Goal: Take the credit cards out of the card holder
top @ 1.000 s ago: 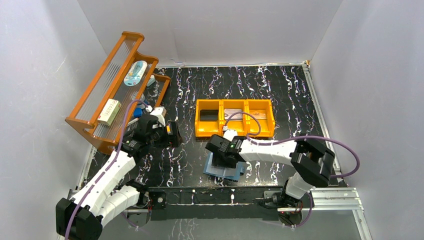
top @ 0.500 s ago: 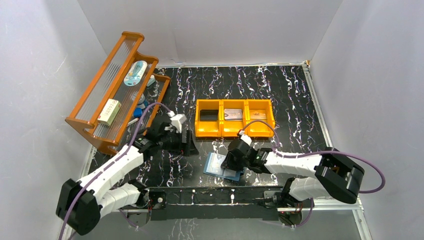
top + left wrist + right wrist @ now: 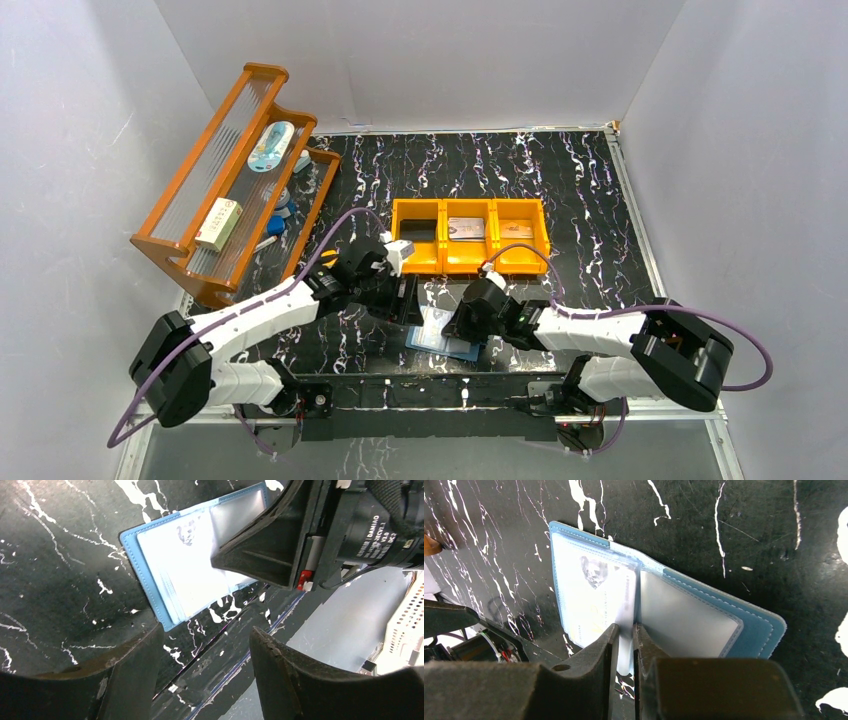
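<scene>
The teal-blue card holder (image 3: 437, 338) lies open on the black marbled table near the front edge. It also shows in the left wrist view (image 3: 170, 575) and the right wrist view (image 3: 704, 615). Its left page holds a pale printed card (image 3: 591, 600). My right gripper (image 3: 457, 328) (image 3: 624, 627) is shut on a pale thin sheet (image 3: 625, 652) standing at the fold; I cannot tell if it is a card or a sleeve. My left gripper (image 3: 405, 300) (image 3: 205, 632) is open and empty, just left of the holder's near corner.
An orange three-compartment bin (image 3: 468, 264) stands behind the holder, with a greyish card (image 3: 466, 228) in the middle and a tan card (image 3: 515, 232) on the right. A wooden shelf (image 3: 215, 190) stands at the left. The table's metal front rail (image 3: 430, 385) is close.
My left arm has swung right from the shelf to the holder's left side. My right gripper shifted right over the holder a second ago and has held still since.
</scene>
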Robot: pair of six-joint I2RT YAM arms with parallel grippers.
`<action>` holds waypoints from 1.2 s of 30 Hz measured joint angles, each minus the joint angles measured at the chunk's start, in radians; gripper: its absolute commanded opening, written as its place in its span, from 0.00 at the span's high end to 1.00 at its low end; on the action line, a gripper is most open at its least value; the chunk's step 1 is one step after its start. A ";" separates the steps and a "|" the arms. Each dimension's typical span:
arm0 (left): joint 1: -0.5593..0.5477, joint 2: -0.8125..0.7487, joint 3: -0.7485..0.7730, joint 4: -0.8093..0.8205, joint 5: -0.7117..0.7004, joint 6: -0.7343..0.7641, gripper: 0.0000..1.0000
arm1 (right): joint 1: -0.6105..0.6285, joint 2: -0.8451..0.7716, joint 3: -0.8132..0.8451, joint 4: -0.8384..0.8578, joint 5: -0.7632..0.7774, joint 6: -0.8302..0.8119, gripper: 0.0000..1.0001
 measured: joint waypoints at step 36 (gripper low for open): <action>-0.065 0.265 0.065 0.139 0.049 -0.055 0.52 | -0.123 -0.003 -0.248 0.413 -0.204 0.140 0.94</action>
